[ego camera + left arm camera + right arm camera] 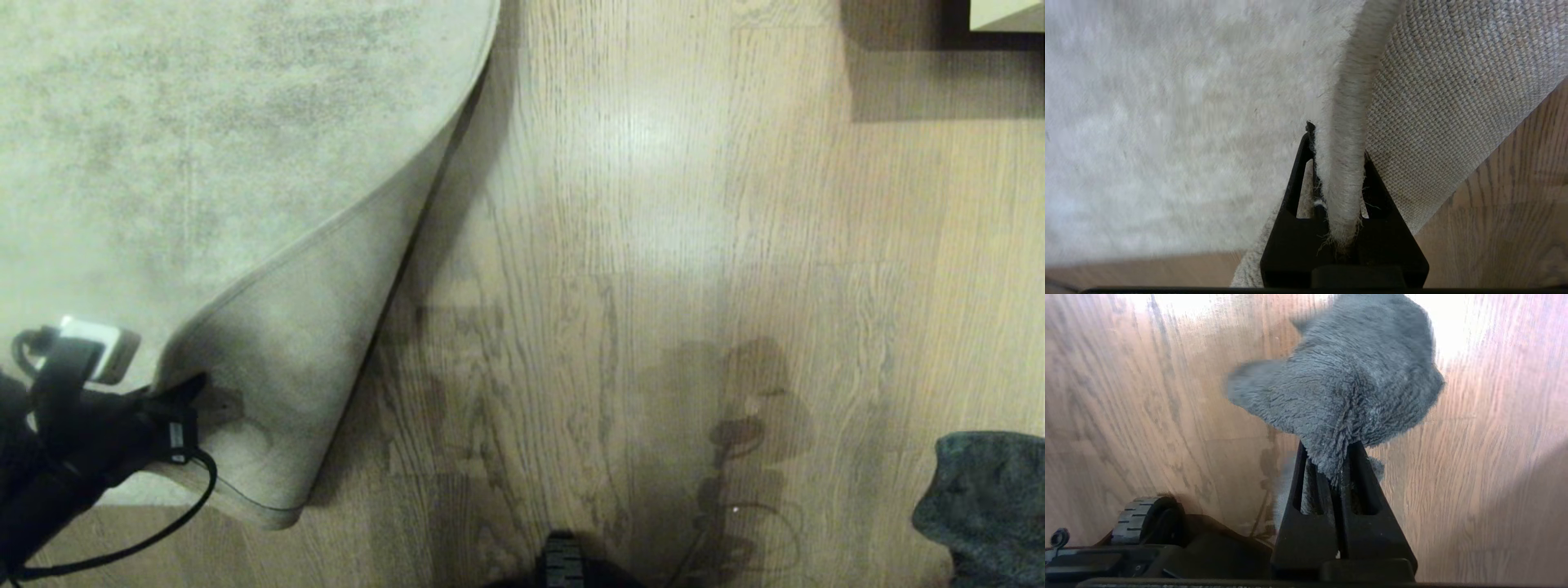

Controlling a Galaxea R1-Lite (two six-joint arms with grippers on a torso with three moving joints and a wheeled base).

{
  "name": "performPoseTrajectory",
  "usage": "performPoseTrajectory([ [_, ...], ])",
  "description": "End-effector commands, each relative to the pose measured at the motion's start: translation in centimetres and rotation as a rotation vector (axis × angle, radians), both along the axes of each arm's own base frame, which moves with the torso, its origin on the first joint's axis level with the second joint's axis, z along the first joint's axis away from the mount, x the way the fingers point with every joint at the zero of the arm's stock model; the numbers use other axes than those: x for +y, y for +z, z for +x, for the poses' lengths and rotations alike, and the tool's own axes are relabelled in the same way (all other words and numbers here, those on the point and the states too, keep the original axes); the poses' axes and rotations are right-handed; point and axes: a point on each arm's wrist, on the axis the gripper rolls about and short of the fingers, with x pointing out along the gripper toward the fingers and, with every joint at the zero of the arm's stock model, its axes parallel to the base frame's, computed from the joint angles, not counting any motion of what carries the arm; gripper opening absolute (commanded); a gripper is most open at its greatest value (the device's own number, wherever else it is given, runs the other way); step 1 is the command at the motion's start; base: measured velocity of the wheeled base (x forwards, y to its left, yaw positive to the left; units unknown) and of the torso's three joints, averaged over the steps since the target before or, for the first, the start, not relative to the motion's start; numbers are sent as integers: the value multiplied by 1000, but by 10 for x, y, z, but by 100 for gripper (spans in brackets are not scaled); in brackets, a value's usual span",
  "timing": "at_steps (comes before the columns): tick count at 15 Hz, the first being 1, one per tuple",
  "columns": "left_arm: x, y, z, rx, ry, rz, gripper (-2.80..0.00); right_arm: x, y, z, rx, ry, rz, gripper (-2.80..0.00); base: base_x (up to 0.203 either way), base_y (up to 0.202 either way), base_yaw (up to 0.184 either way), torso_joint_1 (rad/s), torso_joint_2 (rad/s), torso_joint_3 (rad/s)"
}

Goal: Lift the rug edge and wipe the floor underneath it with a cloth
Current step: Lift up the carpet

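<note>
We see the left gripper (192, 400) at the lower left of the head view, clamped on the bound edge of the rug (204, 163). In the left wrist view the two black fingers (1294, 179) pinch this edge (1345, 171) between them. The corner of the rug is folded up and over, so its woven backing (302, 367) faces us, and the wooden floor (620, 286) beside it lies bare. The right gripper (1337, 465) is closed on the grey fuzzy cloth (1347, 388), which hangs above the floor. In the head view the cloth (988, 502) shows at the lower right, well apart from the rug.
</note>
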Motion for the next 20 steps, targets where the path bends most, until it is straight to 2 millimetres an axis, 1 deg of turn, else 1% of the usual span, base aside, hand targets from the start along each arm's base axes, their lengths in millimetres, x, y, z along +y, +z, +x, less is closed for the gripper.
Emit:
performPoseTrajectory([
  [1,1,3,4,-17,-13,26,-280,0,0,0,1,1,0,-280,0,0,0,0,0,0],
  [4,0,4,3,-21,-46,43,-280,0,0,0,1,1,0,-280,0,0,0,0,0,0],
  [13,1,1,4,-10,-41,34,-280,0,0,0,1,1,0,-280,0,0,0,0,0,0],
  [16,7,3,5,-21,-17,37,-280,0,0,0,1,1,0,-280,0,0,0,0,0,0],
  [18,11,5,8,-55,-2,47,-280,0,0,0,1,1,0,-280,0,0,0,0,0,0],
  [20,14,3,18,-120,2,62,-280,0,0,0,1,3,0,-280,0,0,0,0,0,0],
])
